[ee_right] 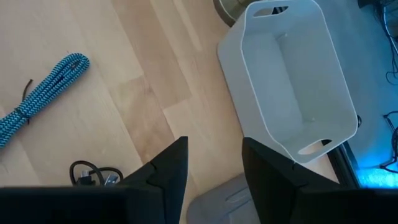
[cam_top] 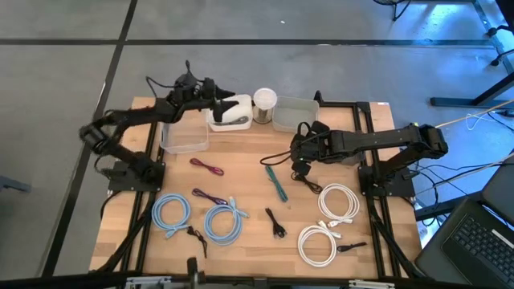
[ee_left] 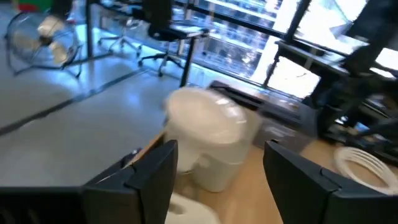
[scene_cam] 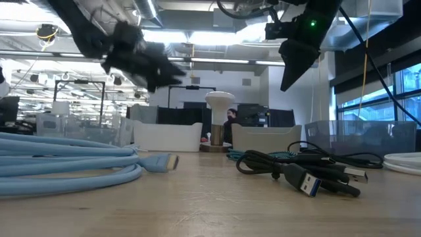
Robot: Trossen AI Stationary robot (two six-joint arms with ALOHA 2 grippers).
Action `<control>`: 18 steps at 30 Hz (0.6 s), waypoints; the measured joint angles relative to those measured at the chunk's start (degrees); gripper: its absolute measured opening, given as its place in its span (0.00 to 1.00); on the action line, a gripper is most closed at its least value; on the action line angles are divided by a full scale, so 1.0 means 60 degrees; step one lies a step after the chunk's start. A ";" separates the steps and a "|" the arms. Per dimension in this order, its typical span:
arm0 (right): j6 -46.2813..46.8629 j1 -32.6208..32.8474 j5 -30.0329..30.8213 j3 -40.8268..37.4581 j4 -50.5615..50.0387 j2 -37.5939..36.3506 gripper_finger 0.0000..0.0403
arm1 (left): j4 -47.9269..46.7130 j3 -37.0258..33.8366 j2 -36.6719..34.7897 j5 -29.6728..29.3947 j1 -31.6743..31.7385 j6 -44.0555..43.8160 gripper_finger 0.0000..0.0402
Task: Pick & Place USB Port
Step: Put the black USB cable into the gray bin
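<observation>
The left gripper point(cam_top: 227, 103) has its fingers point(ee_left: 149, 177) released and empty over the white bin point(cam_top: 231, 112) at 12 o'clock, likely after a drop. The right gripper point(cam_top: 299, 157) hangs empty, half-open, above the black USB cable point(cam_top: 303, 178) on the counter point(cam_top: 241, 160).

Left claw point(scene_cam: 141, 62) motion-blurred in the low view, white cup point(ee_left: 208, 134) smeared, white bin's point(cam_top: 230, 112) contents hidden

Your black USB cable point(cam_top: 303, 172) lies coiled on the wood, just beside the teal braided cable point(cam_top: 276, 183).
</observation>
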 joint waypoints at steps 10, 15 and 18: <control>0.0077 0.0029 -0.0956 0.0000 -0.0026 0.0000 0.38 | -0.4147 0.0004 -0.4156 -0.0076 -0.2292 0.0883 0.55; 0.0700 0.0357 -0.2293 0.0004 -0.0483 0.0000 0.38 | -0.5575 0.0007 -0.5734 -0.0078 -0.3833 0.0625 0.54; 0.1543 0.0808 -0.2909 0.0004 -0.1012 0.0000 0.38 | -0.6065 0.0007 -0.6338 -0.0078 -0.4727 0.0605 0.53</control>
